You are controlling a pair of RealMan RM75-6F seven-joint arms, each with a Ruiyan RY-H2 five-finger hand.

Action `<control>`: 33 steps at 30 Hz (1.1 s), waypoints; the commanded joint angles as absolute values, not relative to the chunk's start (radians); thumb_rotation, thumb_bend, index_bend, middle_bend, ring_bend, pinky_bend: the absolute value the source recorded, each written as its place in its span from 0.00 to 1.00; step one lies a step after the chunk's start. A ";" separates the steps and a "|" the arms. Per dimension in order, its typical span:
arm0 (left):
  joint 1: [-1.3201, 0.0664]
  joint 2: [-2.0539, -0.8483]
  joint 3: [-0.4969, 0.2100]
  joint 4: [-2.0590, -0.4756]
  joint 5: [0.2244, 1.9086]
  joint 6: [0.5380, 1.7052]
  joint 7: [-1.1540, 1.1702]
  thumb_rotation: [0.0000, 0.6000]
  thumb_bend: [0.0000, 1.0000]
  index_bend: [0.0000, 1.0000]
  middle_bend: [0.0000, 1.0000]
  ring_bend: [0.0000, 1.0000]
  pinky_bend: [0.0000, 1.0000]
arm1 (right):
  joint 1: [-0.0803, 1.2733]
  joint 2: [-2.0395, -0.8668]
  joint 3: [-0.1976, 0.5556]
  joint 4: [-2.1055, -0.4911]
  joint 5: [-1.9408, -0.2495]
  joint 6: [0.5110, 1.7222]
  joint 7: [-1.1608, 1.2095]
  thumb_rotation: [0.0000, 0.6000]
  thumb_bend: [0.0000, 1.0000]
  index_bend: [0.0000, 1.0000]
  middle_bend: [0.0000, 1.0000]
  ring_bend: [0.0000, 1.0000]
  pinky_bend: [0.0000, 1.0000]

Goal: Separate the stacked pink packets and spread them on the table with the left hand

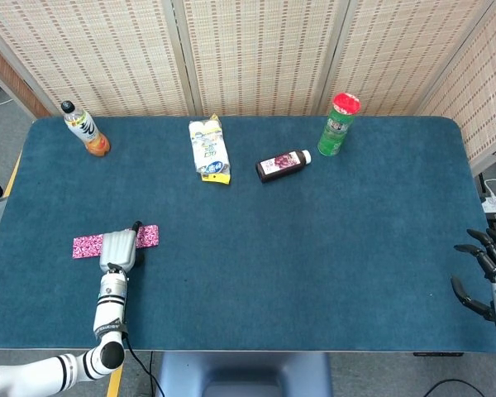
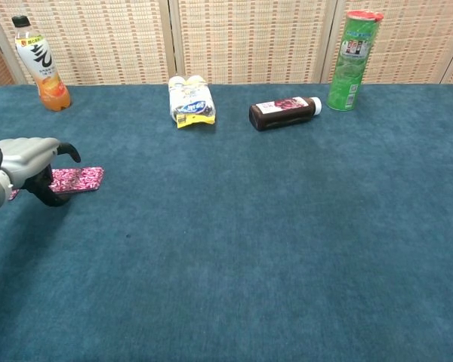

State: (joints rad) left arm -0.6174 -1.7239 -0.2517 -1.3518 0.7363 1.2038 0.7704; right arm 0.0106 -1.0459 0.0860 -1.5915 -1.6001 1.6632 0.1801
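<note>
Two pink patterned packets lie near the table's front left. One packet [image 1: 87,246] lies flat by itself, just left of my left hand [image 1: 118,249]. The other pink packet [image 1: 149,236] pokes out to the right from under that hand, and in the chest view this packet [image 2: 81,179] lies flat on the cloth. My left hand [image 2: 29,160] is over its left end, thumb low by the table and fingers curved above, apart from it. Whether this is a stack I cannot tell. My right hand [image 1: 485,275] hangs at the table's right edge, fingers spread and holding nothing.
Along the back of the blue table [image 1: 314,248] stand an orange drink bottle [image 1: 86,129] and a green can with a red lid [image 1: 339,124]. A white and yellow pack [image 1: 209,149] and a dark bottle [image 1: 283,165] lie on their sides between them.
</note>
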 commanded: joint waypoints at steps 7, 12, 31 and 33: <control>-0.641 -1.756 -0.265 -1.300 0.708 1.202 0.795 1.00 0.30 0.25 1.00 1.00 1.00 | 0.010 -1.046 0.083 -1.592 -1.603 1.662 0.176 1.00 0.31 0.31 0.15 0.09 0.57; -0.654 -1.764 -0.276 -1.280 0.690 1.192 0.805 1.00 0.30 0.25 1.00 1.00 1.00 | 0.013 -1.046 0.082 -1.592 -1.603 1.655 0.172 1.00 0.31 0.31 0.15 0.09 0.57; -0.676 -1.792 -0.285 -1.238 0.640 1.179 0.833 1.00 0.30 0.27 1.00 1.00 1.00 | 0.013 -1.044 0.078 -1.592 -1.608 1.654 0.172 1.00 0.31 0.31 0.15 0.09 0.57; -0.676 -1.792 -0.284 -1.238 0.641 1.179 0.833 1.00 0.30 0.28 1.00 1.00 1.00 | 0.013 -1.044 0.078 -1.592 -1.608 1.655 0.173 1.00 0.31 0.31 0.15 0.09 0.57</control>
State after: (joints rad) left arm -0.6762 -1.7922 -0.2844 -1.2381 0.6407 1.1795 0.8327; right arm 0.0128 -1.0439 0.0781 -1.5920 -1.6076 1.6552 0.1728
